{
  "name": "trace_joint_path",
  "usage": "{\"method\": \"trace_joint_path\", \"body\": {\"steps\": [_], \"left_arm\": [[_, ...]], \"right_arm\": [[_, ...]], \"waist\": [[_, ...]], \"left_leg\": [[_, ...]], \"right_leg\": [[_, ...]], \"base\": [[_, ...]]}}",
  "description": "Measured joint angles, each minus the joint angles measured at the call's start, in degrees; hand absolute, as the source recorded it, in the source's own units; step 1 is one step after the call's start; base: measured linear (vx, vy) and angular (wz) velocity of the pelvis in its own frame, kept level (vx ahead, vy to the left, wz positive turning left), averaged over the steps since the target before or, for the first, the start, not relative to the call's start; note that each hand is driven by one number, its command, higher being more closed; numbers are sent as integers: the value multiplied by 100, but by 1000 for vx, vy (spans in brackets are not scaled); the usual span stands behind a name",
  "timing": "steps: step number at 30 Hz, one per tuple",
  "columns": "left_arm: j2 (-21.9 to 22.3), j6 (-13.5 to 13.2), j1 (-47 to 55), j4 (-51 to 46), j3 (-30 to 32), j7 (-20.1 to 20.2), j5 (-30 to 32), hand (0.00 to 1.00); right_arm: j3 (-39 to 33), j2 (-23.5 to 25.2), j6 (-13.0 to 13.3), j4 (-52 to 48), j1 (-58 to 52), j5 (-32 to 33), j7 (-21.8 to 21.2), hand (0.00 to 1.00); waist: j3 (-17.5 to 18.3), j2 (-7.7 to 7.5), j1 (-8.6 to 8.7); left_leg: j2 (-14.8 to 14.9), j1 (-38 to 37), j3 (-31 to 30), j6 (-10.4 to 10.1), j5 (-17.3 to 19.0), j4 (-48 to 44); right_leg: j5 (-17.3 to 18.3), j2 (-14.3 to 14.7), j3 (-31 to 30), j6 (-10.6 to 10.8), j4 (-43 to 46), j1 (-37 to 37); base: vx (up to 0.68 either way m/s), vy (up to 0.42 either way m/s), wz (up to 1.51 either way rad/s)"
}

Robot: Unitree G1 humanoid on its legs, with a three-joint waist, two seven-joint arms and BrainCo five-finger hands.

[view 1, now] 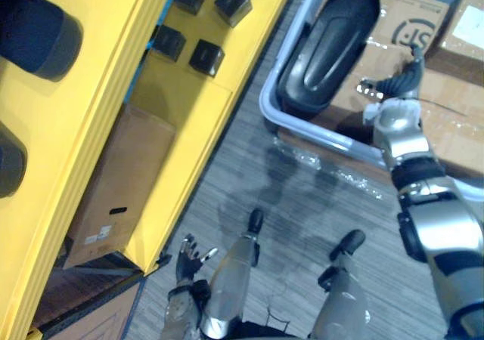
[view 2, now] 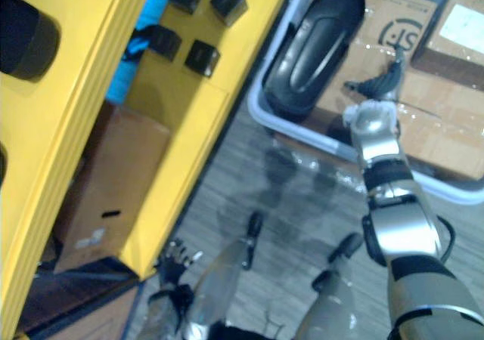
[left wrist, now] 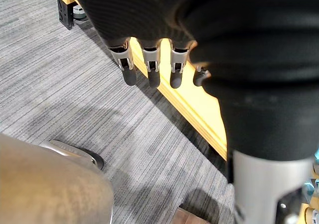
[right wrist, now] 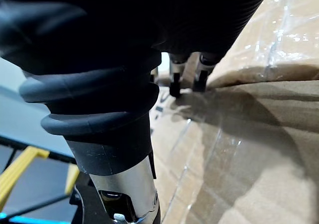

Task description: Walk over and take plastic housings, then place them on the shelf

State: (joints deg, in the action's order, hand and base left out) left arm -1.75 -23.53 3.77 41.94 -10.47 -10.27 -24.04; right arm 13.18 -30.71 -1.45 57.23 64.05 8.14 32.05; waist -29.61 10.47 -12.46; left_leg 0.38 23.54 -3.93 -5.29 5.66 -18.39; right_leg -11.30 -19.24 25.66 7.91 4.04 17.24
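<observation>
My right hand (view 1: 397, 83), grip I can't tell, hovers over film-wrapped cardboard boxes (view 1: 454, 121) beside the long black plastic housing (view 1: 333, 45) in the grey bin (view 1: 268, 102) upper right, apparently lining up a take, while my left hand (view 1: 193, 258) hangs released, lower left.

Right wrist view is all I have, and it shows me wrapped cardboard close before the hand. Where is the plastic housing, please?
Observer: The black plastic housing lies in the grey bin, to the left of the right hand and apart from it.
Operator: Thank you. And the other hand, does it carry something?
Observer: No. The left hand hangs low beside the yellow shelf, its fingers relaxed and holding nothing.
</observation>
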Motion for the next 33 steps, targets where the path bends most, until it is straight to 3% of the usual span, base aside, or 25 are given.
{"method": "trace_joint_path", "body": {"steps": [7, 10, 11, 12, 16, 17, 19, 23, 28, 33], "left_arm": [[-12, -1, 2, 36, -149, 3, -93, 0], [-12, -2, 6, 50, -153, 28, -218, 0], [-18, -15, 11, 129, -149, 45, -311, 0], [-26, -18, 16, 148, -144, 69, -319, 0], [-35, -19, 16, 197, -141, 186, -489, 0], [-35, -18, 15, 197, -140, 203, -489, 0], [-34, -19, 14, 198, -135, 257, -495, 0], [-11, -51, -9, 197, -136, 329, -529, 0], [-9, -73, -11, 198, -143, 419, -531, 0], [-1, -45, -8, 201, -232, 471, -531, 0]], "right_arm": [[-45, -5, 166, -110, 194, -296, 1253, 0], [-199, -11, 166, -503, 193, -472, 1641, 0], [-293, -11, 184, -1116, 194, -688, 1937, 0], [-294, -15, 305, -1347, 195, -690, 1928, 0], [-269, 28, 387, -1447, 195, -676, 1845, 0], [-258, 76, 382, -1445, 195, -666, 1718, 0], [-107, 171, 276, -1332, 201, -548, 1047, 0], [133, 284, 227, -710, 270, -546, 554, 0], [269, 242, 157, -384, 516, -546, 392, 0], [477, 85, -9, -153, 544, -556, 399, 0]], "waist": [[53, 79, -55], [53, 79, -46], [53, 78, 17], [53, 78, 55], [53, 78, 75], [53, 78, 70], [53, 78, 47], [57, 84, -72], [65, 96, -124], [137, 200, -256]], "left_leg": [[0, -48, 10, 1, -11, 38], [1, -54, 23, 1, -11, 49], [-2, -172, 100, 2, -10, 96], [-2, -182, 114, 2, -9, 104], [-1, -189, 132, 2, -9, 111], [-2, -189, 132, 2, -9, 114], [-3, -189, 127, 7, -16, 125], [-18, -190, 51, -4, -102, 244], [-84, -179, -58, 4, -233, 408], [-191, -120, -116, 39, -257, 402]], "right_leg": [[-12, 9, 2, 8, -61, -50], [-48, 21, -24, 5, -111, -50], [-117, 32, -67, -4, -236, -150], [-120, 31, -85, -4, -238, -142], [-137, 36, -110, -6, -253, -134], [-144, 36, -110, -6, -259, -134], [-151, 36, -107, -2, -268, -135], [-152, 29, -36, 0, -280, -139], [-151, -32, 102, 2, -281, -146], [-150, -134, 153, 16, -271, -142]], "base": [[0, 0, 0], [11, 0, -7], [13, 1, -19], [7, 3, -17], [-14, -1, -4], [0, 0, 0], [0, 0, 0], [10, -8, 9], [4, 0, 15], [-17, 26, 10]]}}
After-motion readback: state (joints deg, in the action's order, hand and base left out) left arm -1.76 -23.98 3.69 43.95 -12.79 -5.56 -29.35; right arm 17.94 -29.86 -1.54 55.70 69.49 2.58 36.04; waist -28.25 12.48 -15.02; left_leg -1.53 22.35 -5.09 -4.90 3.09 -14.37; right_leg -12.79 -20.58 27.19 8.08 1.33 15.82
